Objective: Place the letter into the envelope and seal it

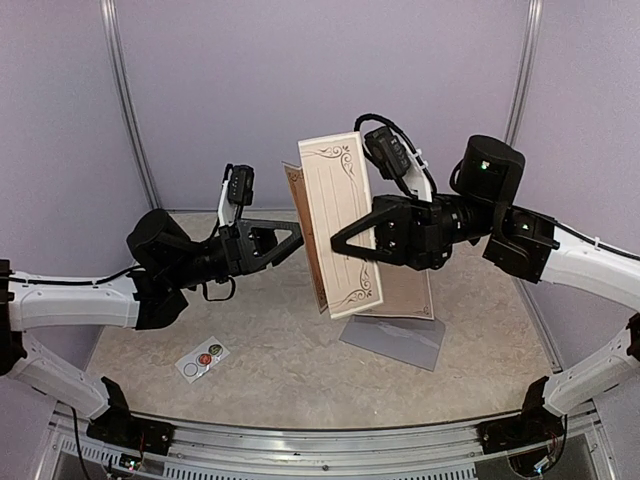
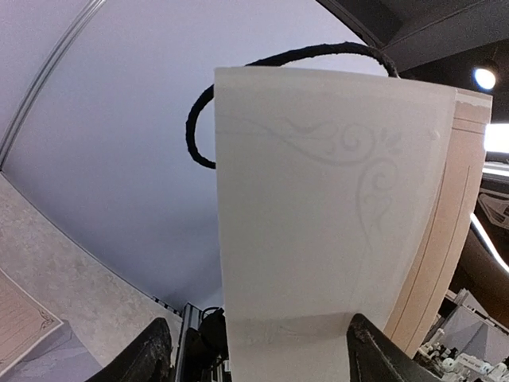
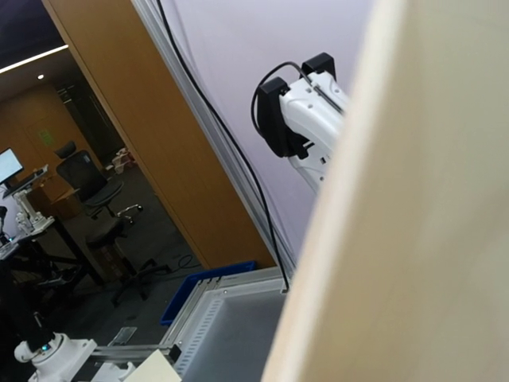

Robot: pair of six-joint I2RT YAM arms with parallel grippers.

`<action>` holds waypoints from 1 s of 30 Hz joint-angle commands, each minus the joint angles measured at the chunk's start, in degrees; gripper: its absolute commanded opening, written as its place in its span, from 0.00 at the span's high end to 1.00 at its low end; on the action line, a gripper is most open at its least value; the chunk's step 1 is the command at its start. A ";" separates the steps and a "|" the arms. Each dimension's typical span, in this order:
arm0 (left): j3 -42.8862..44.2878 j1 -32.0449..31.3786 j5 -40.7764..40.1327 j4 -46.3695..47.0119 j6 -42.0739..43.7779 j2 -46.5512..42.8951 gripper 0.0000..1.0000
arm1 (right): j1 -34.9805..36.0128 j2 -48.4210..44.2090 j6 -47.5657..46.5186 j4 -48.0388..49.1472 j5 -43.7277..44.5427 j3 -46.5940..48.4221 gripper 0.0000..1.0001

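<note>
- The cream rectangular paper letter (image 1: 338,215) with brown scrollwork corners is held in the air above the middle of the worktop. Its long axis is close to vertical, with the top leaning a little to the left, and its printed face is turned toward the arm bases.
- A darker second layer (image 1: 300,225) shows behind the letter's left edge. I cannot tell whether it is a fold of the same sheet.
- The right gripper (image 1: 337,244) is clamped on the letter at its right edge, about halfway up.
- The left gripper (image 1: 292,238) has its fingers apart and level with the letter's left edge. The left wrist view shows the sheet spanning the gap between them, and I cannot tell whether they touch it.
- The flat grey rectangular paper envelope (image 1: 395,342) lies on the beige marbled worktop (image 1: 280,340). It sits right of centre, below the held letter, with its long axis running left to right and its right end slightly nearer.
- A second cream sheet (image 1: 408,295) lies flat just beyond the envelope and meets its far edge.
- A small white sticker card (image 1: 203,358) lies on the near left, well apart from the envelope.
- Lilac walls (image 1: 250,80) close in the back and sides, and there is bare worktop all around the envelope's near side.
</note>
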 commanded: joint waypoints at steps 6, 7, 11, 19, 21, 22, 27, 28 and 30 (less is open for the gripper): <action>-0.67 -0.15 0.11 3.03 -0.45 -0.32 0.12 | 0.09 -1.03 -1.52 -0.94 0.62 1.15 1.00; -1.18 0.01 -0.27 2.94 -0.68 -0.55 0.08 | 0.08 -1.16 -2.06 -1.82 1.24 1.21 1.00; -1.43 0.16 -1.11 1.29 -0.26 -1.92 0.01 | -0.12 -1.44 -3.22 -4.83 3.72 1.19 1.00; -0.05 0.08 0.29 -2.17 1.11 -3.65 0.01 | -0.23 -1.45 -2.91 -4.49 4.92 0.88 1.00; 0.05 -0.08 0.27 -3.25 1.61 -4.15 0.01 | -0.26 -1.53 -2.91 -4.51 5.21 0.86 1.00; -0.03 -0.10 -0.18 -4.22 1.99 -4.49 0.01 | -0.31 -1.57 -2.91 -4.51 5.18 0.95 1.00; 0.58 -0.10 -5.35 -12.60 4.54 -6.24 0.21 | -0.44 -1.89 -3.87 -7.05 7.46 1.35 1.00; 0.63 -0.10 -6.67 -14.31 5.01 -6.60 0.30 | -0.58 -2.05 -4.35 -8.46 8.41 1.54 1.00; 0.65 -0.19 -9.61 -17.36 5.93 -7.58 0.52 | -0.84 -2.35 -4.81 -10.54 10.45 1.83 1.00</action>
